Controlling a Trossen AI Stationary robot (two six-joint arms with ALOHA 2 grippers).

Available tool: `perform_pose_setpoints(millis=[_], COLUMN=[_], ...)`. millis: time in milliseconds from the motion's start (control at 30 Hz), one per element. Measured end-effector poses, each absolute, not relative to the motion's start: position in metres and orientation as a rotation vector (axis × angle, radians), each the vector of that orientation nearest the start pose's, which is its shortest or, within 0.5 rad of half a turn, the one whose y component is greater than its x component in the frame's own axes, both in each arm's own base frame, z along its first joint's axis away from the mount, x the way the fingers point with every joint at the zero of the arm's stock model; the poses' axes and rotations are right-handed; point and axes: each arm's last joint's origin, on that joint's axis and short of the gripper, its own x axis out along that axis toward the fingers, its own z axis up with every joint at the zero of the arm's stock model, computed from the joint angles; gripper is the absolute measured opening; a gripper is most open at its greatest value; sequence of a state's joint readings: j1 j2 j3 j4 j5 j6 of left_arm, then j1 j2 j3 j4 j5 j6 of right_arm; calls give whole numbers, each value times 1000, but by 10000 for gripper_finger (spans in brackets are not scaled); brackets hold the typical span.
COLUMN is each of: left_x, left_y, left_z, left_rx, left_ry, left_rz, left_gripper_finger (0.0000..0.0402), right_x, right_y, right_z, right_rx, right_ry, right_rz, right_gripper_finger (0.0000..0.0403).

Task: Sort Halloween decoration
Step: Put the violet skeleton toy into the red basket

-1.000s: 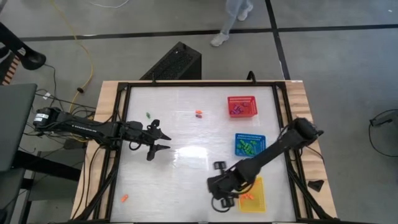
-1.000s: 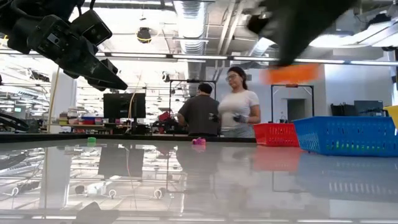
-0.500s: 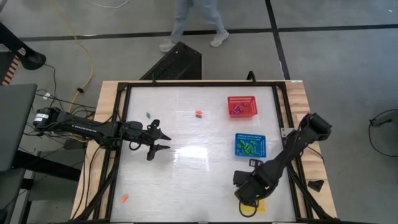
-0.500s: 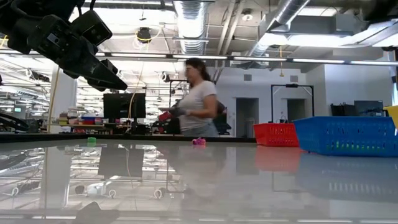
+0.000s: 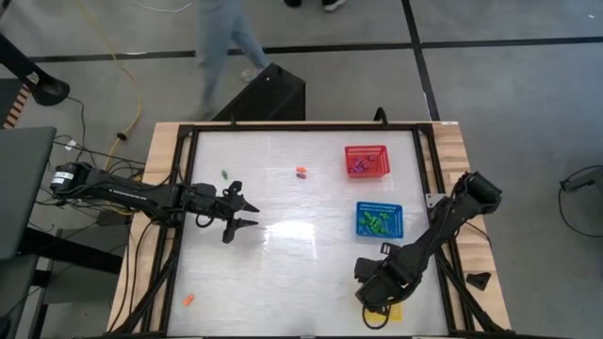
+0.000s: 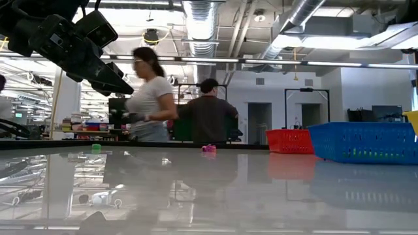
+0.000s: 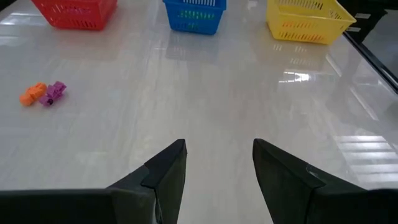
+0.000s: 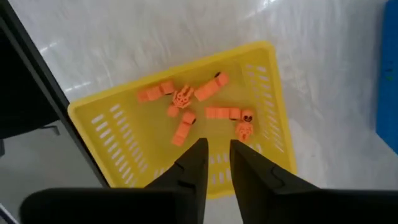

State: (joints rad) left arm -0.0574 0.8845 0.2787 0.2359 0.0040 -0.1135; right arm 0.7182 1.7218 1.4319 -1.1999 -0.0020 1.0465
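My right gripper (image 8: 217, 163) points straight down over the yellow basket (image 8: 93, 118). Its fingers stand slightly apart, with nothing between them. Several orange trinkets (image 8: 186, 96) lie on the basket's floor. In the high view this gripper (image 5: 371, 315) covers most of the yellow basket (image 5: 395, 312). My left gripper (image 5: 252, 216) hangs open above the table's left half, holding nothing. An orange and a purple trinket (image 5: 301, 171) lie together on the far middle of the table, also visible in the left wrist view (image 7: 43, 93). A green trinket (image 5: 224, 174) and another orange one (image 5: 188, 300) lie on the left.
A red basket (image 5: 366, 160) holding purple pieces stands at the far right. A blue basket (image 5: 378, 218) holding green pieces stands nearer, between it and the yellow one. People move about in the room beyond the table (image 6: 150, 98). A black box (image 5: 268, 94) sits on the floor behind the far edge.
My right gripper has swung toward the table's right edge, turned about, and come to a stop over the yellow basket. The orange piece seen under it in the low view a second ago has left that view. A person has walked leftward past the table's far side.
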Motion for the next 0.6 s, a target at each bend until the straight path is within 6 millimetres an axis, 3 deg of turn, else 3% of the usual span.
perform_pose_setpoints(millis=[233, 367, 600], left_x=[178, 177, 161], left_y=[-12, -17, -59], left_z=[182, 184, 189], left_rx=[-135, -240, -474], left_ry=[386, 385, 539], left_rz=[-88, -232, -626], left_gripper_finger=[174, 174, 174], right_x=[253, 266, 283], right_y=[207, 206, 202], right_z=[256, 259, 263], right_rx=[294, 317, 246], right_ry=[1431, 1352, 1182], right_rz=[-141, -75, -43], right_gripper_finger=[129, 139, 141])
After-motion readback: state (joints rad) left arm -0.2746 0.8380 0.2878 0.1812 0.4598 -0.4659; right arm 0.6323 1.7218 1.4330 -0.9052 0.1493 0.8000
